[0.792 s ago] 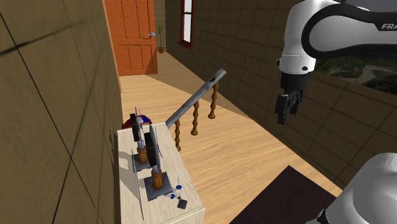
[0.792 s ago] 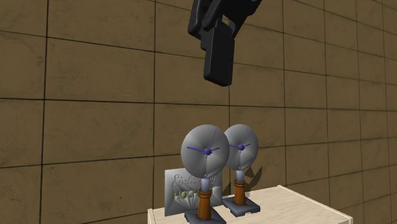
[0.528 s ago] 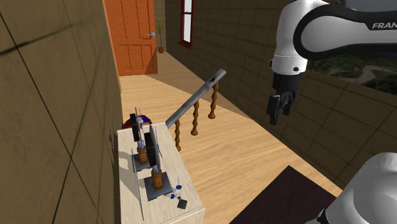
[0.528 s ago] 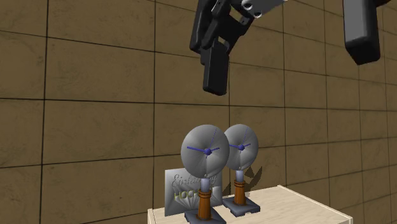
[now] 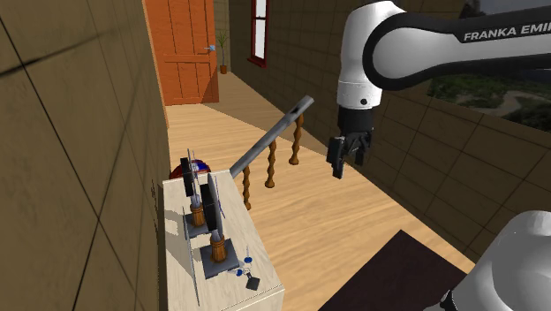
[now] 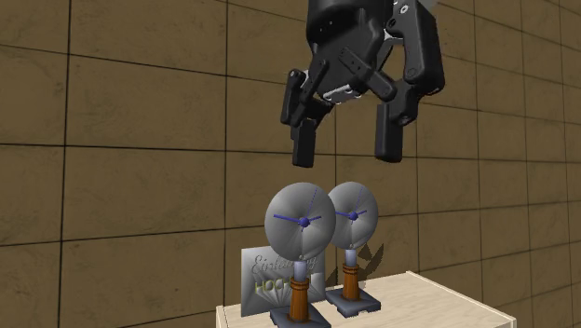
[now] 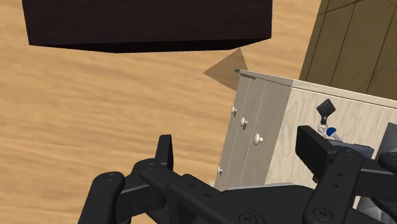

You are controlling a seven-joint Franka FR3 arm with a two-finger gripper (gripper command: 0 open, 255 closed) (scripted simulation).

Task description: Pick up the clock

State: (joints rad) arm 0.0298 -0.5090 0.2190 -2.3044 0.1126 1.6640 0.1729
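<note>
The end effector (image 6: 346,147) is hanging up in the air w/ its two fingers spread wide, holding nothing. In the 2nd exterior view, two look-alike clocks are standing on the pale desk (image 6: 447,296), around 6 o'clock from it & close together. The near clock (image 6: 298,220) is sitting just at 9 o'clock of the far clock (image 6: 353,213); can't tell which one is meant. Each is showing a round grey face, blue hands, a thin neck, a brown stem & a flat dark base. I'm guessing it's light, stiff & top-heavy, so easy to tip. The face looks too wide, so pinching the brown stem seems best.
</note>
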